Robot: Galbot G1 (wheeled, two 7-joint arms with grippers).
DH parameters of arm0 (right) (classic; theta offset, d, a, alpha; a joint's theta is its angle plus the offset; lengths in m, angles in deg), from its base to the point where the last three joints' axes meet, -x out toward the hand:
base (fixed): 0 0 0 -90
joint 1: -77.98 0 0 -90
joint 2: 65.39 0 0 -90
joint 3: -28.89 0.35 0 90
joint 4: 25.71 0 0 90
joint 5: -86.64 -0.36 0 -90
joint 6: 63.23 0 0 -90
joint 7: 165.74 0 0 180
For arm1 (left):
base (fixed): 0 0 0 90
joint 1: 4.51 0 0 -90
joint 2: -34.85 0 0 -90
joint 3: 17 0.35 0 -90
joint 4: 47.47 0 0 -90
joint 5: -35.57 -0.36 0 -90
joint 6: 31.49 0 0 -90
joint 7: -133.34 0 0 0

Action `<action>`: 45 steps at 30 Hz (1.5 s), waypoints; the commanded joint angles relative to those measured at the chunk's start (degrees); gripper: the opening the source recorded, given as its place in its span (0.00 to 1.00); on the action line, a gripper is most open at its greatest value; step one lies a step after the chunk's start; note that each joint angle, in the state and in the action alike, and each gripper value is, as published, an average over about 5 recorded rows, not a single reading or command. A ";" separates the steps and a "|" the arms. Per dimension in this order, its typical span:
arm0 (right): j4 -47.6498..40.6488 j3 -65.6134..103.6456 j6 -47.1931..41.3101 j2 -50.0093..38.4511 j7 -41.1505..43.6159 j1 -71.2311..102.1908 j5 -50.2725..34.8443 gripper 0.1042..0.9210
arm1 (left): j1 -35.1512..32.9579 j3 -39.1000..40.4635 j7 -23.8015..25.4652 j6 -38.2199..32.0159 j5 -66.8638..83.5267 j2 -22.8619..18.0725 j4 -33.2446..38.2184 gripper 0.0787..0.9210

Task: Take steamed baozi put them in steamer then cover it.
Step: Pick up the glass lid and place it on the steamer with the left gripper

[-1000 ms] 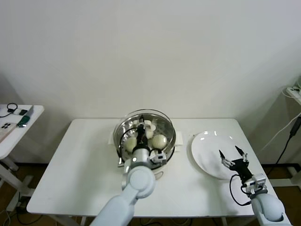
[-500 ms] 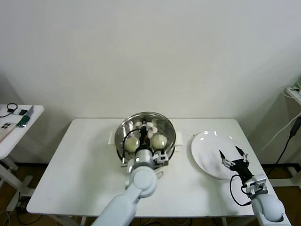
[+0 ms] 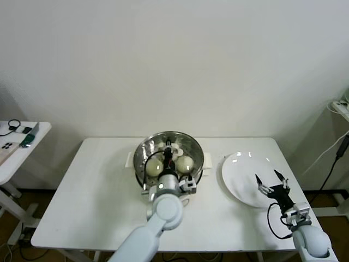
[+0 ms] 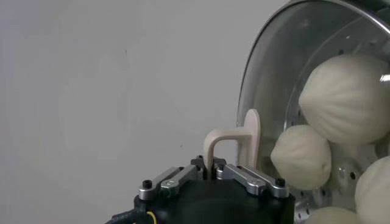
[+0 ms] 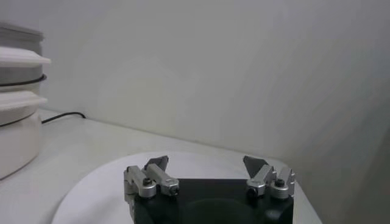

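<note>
Side table (image 3: 16, 143) at the far left edge of the head view carries a few small dark items, apart from the main white table (image 3: 82, 202). Moving right, the steamer (image 3: 143, 152) sits toward the back middle of that table, a shiny steel basket on a white pot base. Inside it the buns (image 3: 154, 166) lie on the perforated floor; two show clearly from the head camera, one left and one right of the arm, and the left wrist camera shows four (image 4: 347, 97) clustered together behind glass. The glass lid (image 4: 274, 79) sits over the basket with its white handle (image 4: 234, 143) at the middle. The left gripper (image 3: 168, 154) reaches in over the steamer from the near side, and its jaws are pinched tight on that handle, as the wrist camera shows the loop rising from between the two fingers (image 4: 247, 178).

Further right, a flat white plate (image 3: 240, 169) rests near the table's right end, well apart from the steamer. The right gripper (image 3: 271, 182) hovers over the plate's near right part, its jaws spread wide with nothing between them; the right wrist camera shows the two fingertips (image 5: 157, 163) far apart above the plate's (image 5: 91, 189) white surface. At the far right edge, a cable (image 3: 332, 158) hangs down beside the wall.
</note>
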 commanded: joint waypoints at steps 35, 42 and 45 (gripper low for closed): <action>-0.26 1.45 -1.43 -0.11 0.75 -0.20 -1.75 0.88 | -0.89 1.43 1.00 2.05 2.26 2.32 5.44 0.52; -0.61 1.52 -1.48 -0.07 0.79 -0.38 -1.65 0.88 | -2.73 1.03 0.99 2.40 4.44 5.36 10.16 0.77; -0.76 1.53 -1.53 -0.12 0.81 -0.52 -1.59 0.88 | -4.18 0.75 0.93 2.45 5.63 7.03 12.39 0.85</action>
